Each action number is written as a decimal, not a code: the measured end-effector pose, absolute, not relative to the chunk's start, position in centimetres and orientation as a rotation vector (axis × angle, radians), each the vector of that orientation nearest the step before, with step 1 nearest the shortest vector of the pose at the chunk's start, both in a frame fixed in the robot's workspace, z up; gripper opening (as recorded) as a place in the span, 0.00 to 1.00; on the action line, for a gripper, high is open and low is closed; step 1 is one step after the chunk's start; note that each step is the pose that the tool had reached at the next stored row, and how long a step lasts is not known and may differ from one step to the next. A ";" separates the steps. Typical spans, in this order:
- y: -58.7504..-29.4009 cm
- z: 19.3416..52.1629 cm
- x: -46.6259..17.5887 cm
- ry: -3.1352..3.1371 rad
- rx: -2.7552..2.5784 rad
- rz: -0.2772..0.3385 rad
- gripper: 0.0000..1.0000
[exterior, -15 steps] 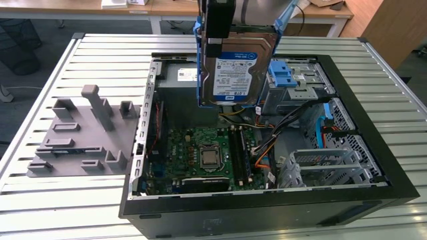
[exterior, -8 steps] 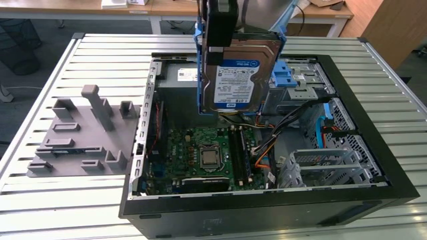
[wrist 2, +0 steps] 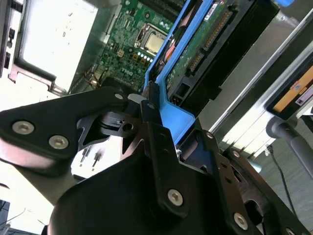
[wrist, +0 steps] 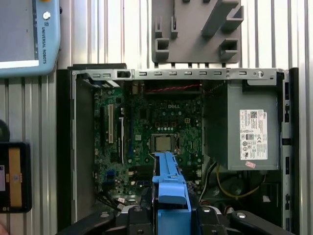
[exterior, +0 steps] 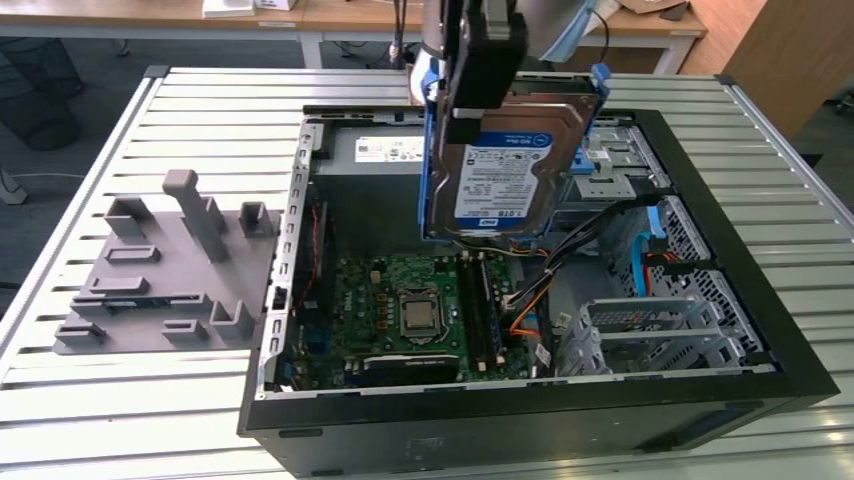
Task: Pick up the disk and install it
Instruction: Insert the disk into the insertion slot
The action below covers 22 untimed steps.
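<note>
- Exterior view: I see the gripper coming down from the top of the frame with the disk hanging under it. The disk stands on edge, its white-and-blue label facing this camera and the blue bracket running down both long sides.
- From here the disk hangs over the open computer case, between the power supply and the drive cage. Its lower edge sits in front of the far end of the motherboard. It is not seated in any bay.
- This view takes in the slatted table and the grey holder lying beside the case on the exterior view's left.
- Second wrist view: here I can see the grip itself. The gripper has its fingers clamped on the blue end of the disk, whose green circuit side and connector face this camera.
- First wrist view: the disk appears edge-on as a narrow blue strip rising from the gripper, with the motherboard spread out beyond it.
- It also shows the power supply sticker face-on and the grey holder past the case wall.
</note>
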State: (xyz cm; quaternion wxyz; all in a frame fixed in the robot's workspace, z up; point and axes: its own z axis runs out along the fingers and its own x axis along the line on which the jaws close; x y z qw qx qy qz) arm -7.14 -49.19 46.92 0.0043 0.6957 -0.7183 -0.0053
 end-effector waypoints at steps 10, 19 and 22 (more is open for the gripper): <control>-51.4 46.9 -6.2 -2.250 2.180 -0.017 0.36; -54.1 46.7 -5.7 -2.250 2.180 -0.017 0.36; -54.3 46.7 -4.6 -2.250 2.180 -0.017 0.36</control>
